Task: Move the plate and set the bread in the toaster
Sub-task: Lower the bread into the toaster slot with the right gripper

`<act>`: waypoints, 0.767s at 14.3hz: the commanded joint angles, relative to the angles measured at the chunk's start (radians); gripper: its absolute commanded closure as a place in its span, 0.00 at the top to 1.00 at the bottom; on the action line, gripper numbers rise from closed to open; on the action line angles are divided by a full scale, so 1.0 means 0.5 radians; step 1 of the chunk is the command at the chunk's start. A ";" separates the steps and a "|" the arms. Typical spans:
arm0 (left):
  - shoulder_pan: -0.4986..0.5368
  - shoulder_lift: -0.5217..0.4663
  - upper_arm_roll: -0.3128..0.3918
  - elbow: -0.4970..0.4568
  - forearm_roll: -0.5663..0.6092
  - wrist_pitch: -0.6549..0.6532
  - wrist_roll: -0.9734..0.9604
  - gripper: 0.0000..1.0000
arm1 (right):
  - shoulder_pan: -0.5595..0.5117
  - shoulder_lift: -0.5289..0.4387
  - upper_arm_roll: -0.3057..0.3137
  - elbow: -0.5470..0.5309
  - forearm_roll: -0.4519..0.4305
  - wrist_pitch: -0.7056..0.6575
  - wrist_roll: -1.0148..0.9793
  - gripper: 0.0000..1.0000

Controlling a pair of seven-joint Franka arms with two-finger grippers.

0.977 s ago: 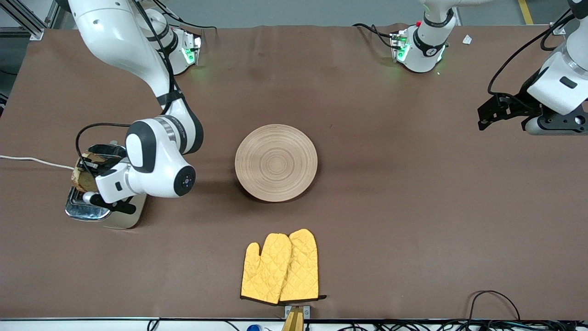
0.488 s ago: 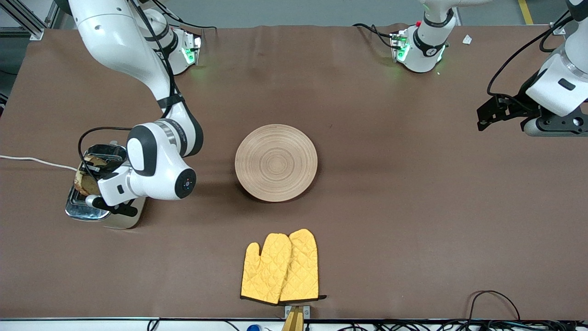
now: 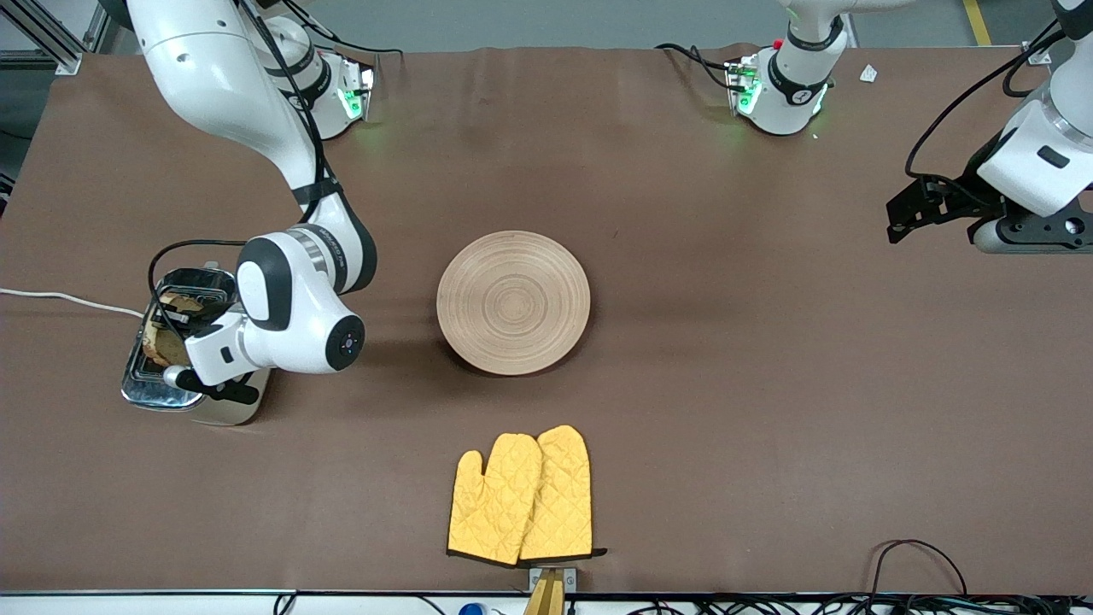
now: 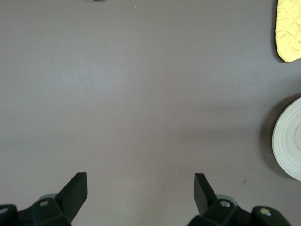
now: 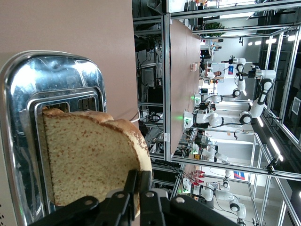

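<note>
Right wrist view: right pincer (image 5: 138, 181) pinches bread (image 5: 87, 153) partway inside toaster (image 5: 28, 89) slot.

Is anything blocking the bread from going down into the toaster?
Nothing visible does. The right claw pinches the bread right over a slot of the toaster, and that slot looks open. The left claw waits over bare table.

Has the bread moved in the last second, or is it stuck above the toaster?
Yes. Held in the right hand, the bread has sunk lower into the toaster slot; less of it shows above the chrome top than before.
</note>
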 commanded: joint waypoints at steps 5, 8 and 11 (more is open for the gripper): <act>0.014 -0.006 -0.002 0.002 0.003 0.008 -0.016 1.00 | -0.018 -0.040 0.031 -0.009 0.089 0.015 0.025 0.98; 0.017 -0.009 -0.002 0.002 0.003 0.005 -0.013 1.00 | -0.057 -0.129 0.028 0.003 0.443 0.113 0.007 1.00; 0.017 -0.009 -0.002 0.005 0.003 0.005 -0.016 1.00 | -0.137 -0.252 0.022 0.015 0.944 0.209 0.010 1.00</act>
